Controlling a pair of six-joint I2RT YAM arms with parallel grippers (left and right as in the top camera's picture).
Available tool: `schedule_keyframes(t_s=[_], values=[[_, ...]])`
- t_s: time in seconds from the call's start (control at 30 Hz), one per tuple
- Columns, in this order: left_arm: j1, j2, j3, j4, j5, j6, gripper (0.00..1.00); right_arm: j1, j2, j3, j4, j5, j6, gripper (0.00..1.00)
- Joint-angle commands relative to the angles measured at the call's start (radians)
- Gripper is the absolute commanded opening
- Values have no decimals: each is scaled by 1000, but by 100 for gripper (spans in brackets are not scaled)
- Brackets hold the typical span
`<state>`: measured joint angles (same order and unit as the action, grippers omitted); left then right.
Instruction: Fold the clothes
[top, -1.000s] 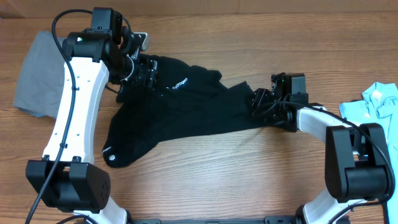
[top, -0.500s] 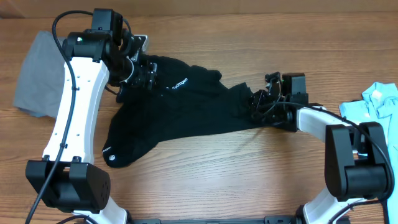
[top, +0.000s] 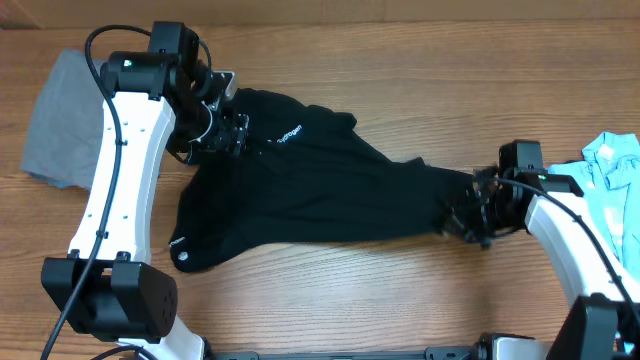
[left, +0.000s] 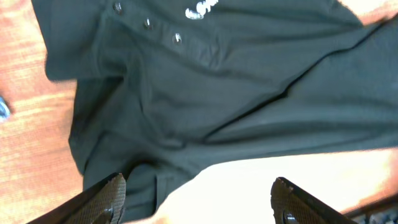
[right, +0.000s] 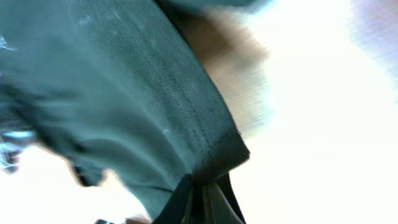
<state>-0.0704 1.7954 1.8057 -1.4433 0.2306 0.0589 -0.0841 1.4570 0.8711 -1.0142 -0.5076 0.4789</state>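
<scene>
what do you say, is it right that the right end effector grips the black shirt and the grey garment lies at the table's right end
No: the overhead view shows the grey garment at the table's left end. The right end effector does grip the black shirt.

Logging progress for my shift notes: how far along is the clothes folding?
Done: the grey garment lies folded at the left; the light-blue garment lies unfolded at the right. In hand: the right pincer grips the black shirt by one end, spread lengthwise; the left pincer sits open at its collar. Left: flatten and fold the black shirt and the light-blue garment.
</scene>
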Motion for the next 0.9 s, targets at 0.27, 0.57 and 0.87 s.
schedule_keyframes(t_s=[0.27, 0.57, 0.87], values=[[18, -17, 10, -131, -75, -71, 75, -3, -20, -1, -117, 273, 19, 41], [117, -18, 9, -236, -126, -127, 70, -3, -19, -42, -51, 327, 19, 53], [175, -18, -34, -243, -78, -126, 70, -2, -14, -230, 245, 180, 19, 44]])
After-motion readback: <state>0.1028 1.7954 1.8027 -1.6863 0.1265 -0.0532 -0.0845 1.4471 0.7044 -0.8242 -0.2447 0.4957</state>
